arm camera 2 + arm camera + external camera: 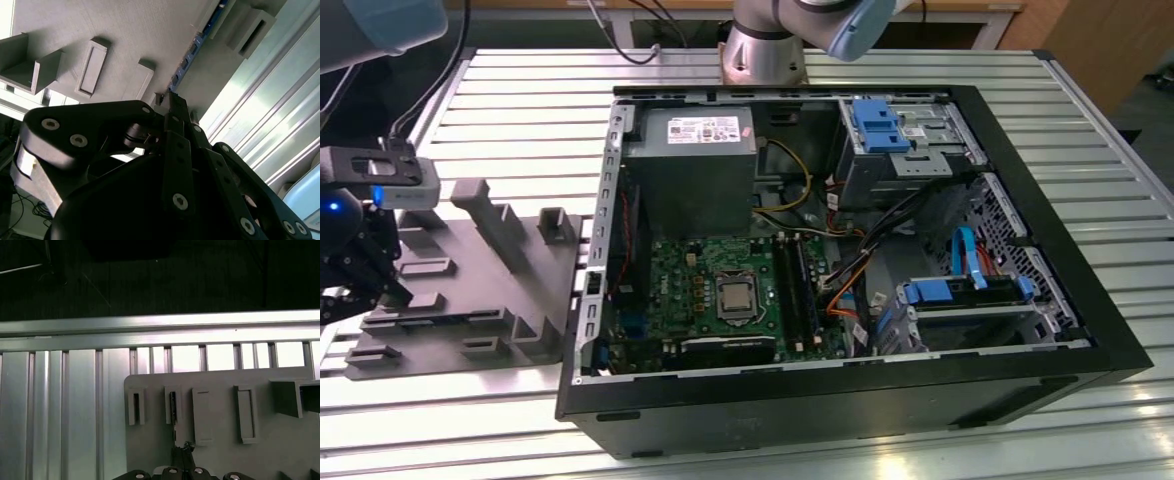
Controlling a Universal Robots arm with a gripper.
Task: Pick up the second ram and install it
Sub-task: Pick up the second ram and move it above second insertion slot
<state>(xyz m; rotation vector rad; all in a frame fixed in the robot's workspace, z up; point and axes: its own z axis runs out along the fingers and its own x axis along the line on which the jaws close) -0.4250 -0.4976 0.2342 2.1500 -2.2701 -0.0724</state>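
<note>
Slatted table (507,80), grey tray (470,275) holding second ram (173,407)

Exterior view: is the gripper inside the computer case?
No, the gripper hangs over the grey tray, outside the computer case, at the exterior view's left.

Tray (480,290) plain grey. Table (520,70) silver, ribbed. Case (854,410) black; motherboard (707,270) green; power supply (687,170) grey; drive latches (874,125) blue; orange cable (843,300), blue cable (970,255). Gripper (172,100) black. Second ram (173,407) dark.
</note>
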